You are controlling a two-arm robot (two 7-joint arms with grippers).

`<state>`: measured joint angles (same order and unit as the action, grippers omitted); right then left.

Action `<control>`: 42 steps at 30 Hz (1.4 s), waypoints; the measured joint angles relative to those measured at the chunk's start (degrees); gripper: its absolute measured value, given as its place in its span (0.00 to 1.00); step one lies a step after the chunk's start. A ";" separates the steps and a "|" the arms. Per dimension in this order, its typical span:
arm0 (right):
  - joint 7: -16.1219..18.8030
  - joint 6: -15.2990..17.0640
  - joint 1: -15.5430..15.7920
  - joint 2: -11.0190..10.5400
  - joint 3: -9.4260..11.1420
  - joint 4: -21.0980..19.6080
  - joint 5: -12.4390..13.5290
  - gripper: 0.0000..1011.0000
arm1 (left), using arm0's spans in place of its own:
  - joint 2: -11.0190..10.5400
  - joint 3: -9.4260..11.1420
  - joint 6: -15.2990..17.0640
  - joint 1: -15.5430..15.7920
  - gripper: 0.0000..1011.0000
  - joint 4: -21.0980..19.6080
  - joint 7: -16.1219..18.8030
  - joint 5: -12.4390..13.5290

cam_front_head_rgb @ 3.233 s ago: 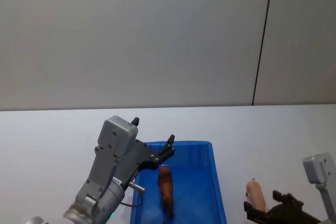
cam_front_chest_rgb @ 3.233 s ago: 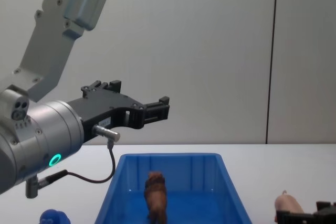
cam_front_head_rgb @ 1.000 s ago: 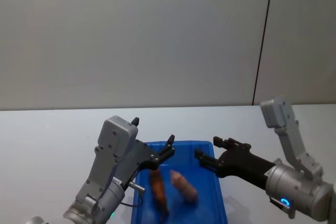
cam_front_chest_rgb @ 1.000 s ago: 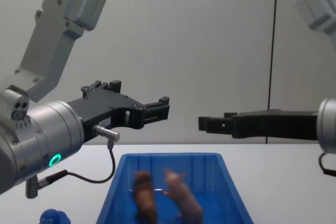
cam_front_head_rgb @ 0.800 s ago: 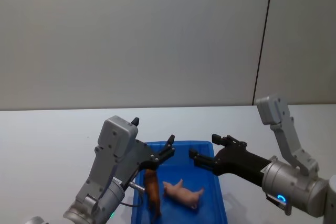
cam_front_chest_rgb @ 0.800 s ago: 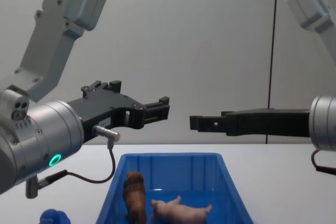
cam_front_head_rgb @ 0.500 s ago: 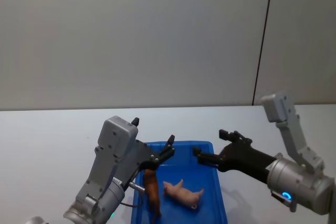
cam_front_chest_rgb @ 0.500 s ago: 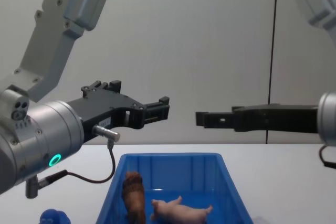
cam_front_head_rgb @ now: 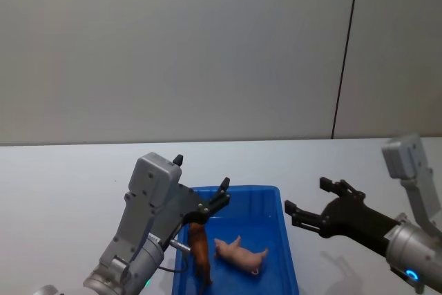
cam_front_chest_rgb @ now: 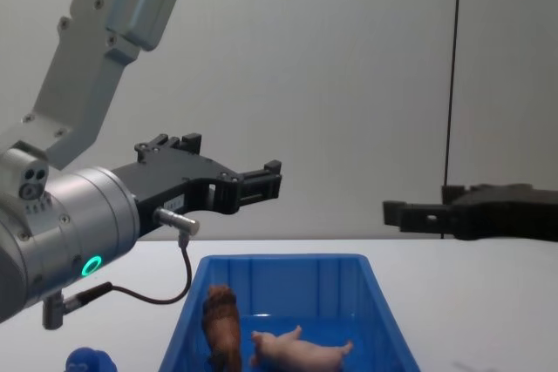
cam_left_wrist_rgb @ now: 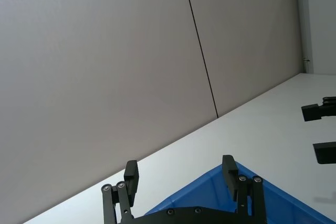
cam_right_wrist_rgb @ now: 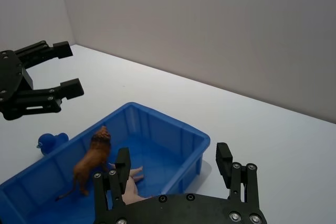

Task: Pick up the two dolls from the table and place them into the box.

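Right gripper (cam_front_head_rgb: 304, 197) rightward; white table (cam_front_head_rgb: 69, 184), grey wall (cam_front_head_rgb: 173, 46)

Pig (cam_front_head_rgb: 240, 254) now in box (cam_front_head_rgb: 248, 189); right gripper (cam_front_head_rgb: 304, 200) pulled back right, fingers apart.

The bright blue rectangular plastic bin (cam_right_wrist_rgb: 176, 127) holds a brown maned plastic lion (cam_right_wrist_rgb: 92, 158) (standing) and a pale pink plastic pig (cam_right_wrist_rgb: 134, 190), beyond the right gripper (cam_right_wrist_rgb: 173, 153)'s spread fingers.

Plain grey wall (cam_front_head_rgb: 173, 53) w/ thin dark vert. seam (cam_front_head_rgb: 345, 53), bare panels both sides of seam, white table (cam_front_head_rgb: 69, 170) meeting wall at seam's foot, even light.
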<state>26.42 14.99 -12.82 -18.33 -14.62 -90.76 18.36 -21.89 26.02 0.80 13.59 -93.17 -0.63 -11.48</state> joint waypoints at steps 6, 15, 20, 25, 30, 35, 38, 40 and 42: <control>-0.35 -1.31 1.58 -1.38 0.53 -0.84 0.13 0.99 | 0.00 -0.02 0.00 -0.01 0.99 -0.01 -0.02 0.02; -0.65 -2.41 2.91 -2.54 0.95 -1.52 0.25 0.99 | -1.11 -0.49 1.06 -0.81 0.99 -1.20 0.37 0.85; -0.73 -2.72 3.28 -2.86 1.09 -1.71 0.28 0.99 | -2.89 -1.19 2.26 -2.38 0.99 -3.01 1.48 0.80; -0.79 -2.94 3.52 -3.09 1.17 -1.82 0.30 0.99 | -5.28 -2.10 3.52 -4.60 0.99 -4.88 2.99 -0.40; -0.83 -3.10 3.71 -3.26 1.24 -1.96 0.34 0.99 | -7.35 -2.90 4.10 -6.67 0.99 -5.97 4.16 -2.13; -0.87 -3.21 3.85 -3.38 1.29 -2.03 0.35 0.99 | -8.94 -3.55 4.36 -8.41 0.99 -6.29 4.88 -3.82; -0.89 -3.26 3.91 -3.43 1.31 -2.04 0.35 0.99 | -9.74 -3.98 4.37 -9.39 0.99 -5.95 4.97 -4.82; -0.90 -3.27 3.93 -3.44 1.31 -2.05 0.35 0.99 | -9.93 -4.13 4.37 -9.62 0.99 -5.54 4.95 -5.22; -0.90 -3.29 3.96 -3.47 1.33 -2.06 0.35 0.99 | -10.07 -4.27 4.31 -9.78 0.99 -4.88 4.62 -5.66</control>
<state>25.52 11.70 -8.86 -21.79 -13.29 -92.83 18.71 -31.96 21.75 5.11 3.81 -98.05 3.99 -17.14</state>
